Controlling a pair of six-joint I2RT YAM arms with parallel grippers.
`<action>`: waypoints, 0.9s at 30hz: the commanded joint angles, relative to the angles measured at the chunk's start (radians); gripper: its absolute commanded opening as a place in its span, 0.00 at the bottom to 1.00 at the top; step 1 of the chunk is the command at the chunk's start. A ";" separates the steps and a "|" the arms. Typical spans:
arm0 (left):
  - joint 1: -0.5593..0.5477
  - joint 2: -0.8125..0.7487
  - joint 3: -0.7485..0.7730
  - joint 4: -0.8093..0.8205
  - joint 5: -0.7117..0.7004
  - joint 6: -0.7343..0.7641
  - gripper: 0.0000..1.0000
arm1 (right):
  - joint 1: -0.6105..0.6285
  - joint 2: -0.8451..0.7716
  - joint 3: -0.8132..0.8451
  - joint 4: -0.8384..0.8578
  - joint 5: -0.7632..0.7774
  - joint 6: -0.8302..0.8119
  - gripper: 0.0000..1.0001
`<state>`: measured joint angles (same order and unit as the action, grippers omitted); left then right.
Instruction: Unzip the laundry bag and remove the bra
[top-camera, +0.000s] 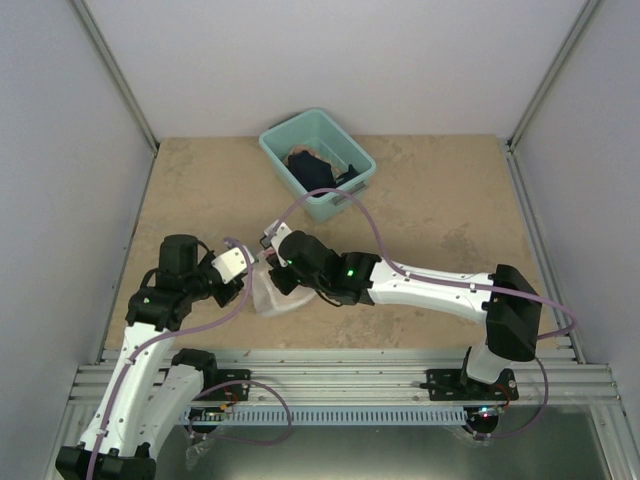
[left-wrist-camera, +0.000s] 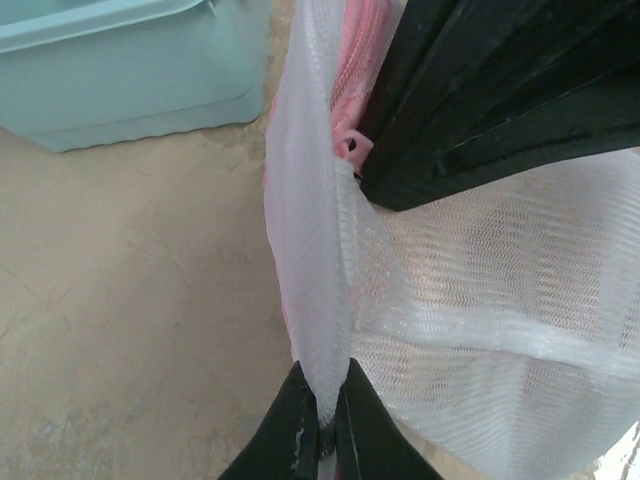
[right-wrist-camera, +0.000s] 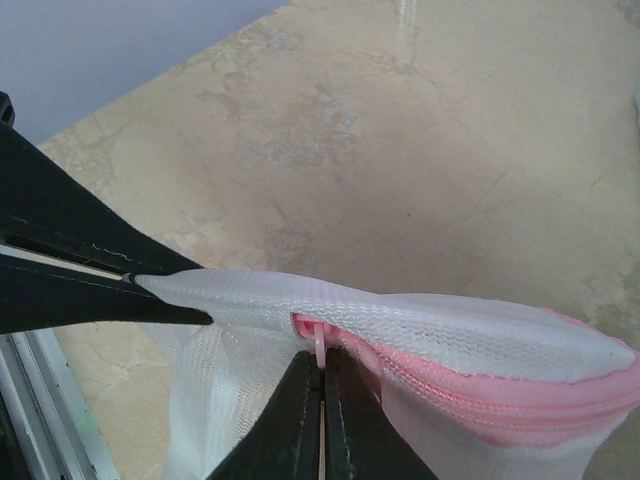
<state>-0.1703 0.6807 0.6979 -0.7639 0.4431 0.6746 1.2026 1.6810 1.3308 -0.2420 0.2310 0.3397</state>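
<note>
Top external view, lower left of centre: round white see-through mesh laundry bag (top-camera: 270, 295), held between the ends of the two arms, near the front edge of the tan mottled bench (top-camera: 430, 210). Cannot tell whether its underside rests on the bench. Upper centre of the same frame, well apart from the bag: teal rectangular plastic bin (top-camera: 345, 185), set aslant, holding dark and tan garments (top-camera: 315, 168).

Left wrist view, bottom centre: left hand (left-wrist-camera: 322, 395), black fingers clenched on a folded ridge of white mesh, grasping the laundry bag at its rim. Pink zipper band (left-wrist-camera: 352, 60) running up along that ridge toward the top centre of the frame. Bag wall spread across the lower right, bench surface showing through the weave. Teal bin at upper left, apart from the bag.

Right wrist view, bottom centre: right hand (right-wrist-camera: 322, 375), fingers pressed together on the small pink zipper pull (right-wrist-camera: 318, 345), which hangs from the left end of the zipper band. Band curving away to the right edge of the frame, under a fold of white mesh. Left hand entering from the left edge, pinching the same rim just beside the pull. Rim raised above the bench.
</note>
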 joint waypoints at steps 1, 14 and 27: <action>-0.005 -0.019 -0.019 0.013 0.004 0.029 0.00 | -0.018 -0.030 0.011 -0.012 -0.005 -0.030 0.01; -0.005 -0.026 -0.046 0.006 -0.097 0.241 0.00 | -0.152 -0.140 -0.116 -0.054 -0.332 -0.111 0.00; -0.005 -0.041 -0.045 -0.059 0.026 0.334 0.49 | -0.220 -0.191 -0.240 0.011 -0.581 -0.135 0.01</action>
<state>-0.1749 0.6491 0.6434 -0.7544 0.3817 0.9737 0.9791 1.5005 1.1080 -0.2646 -0.2588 0.2230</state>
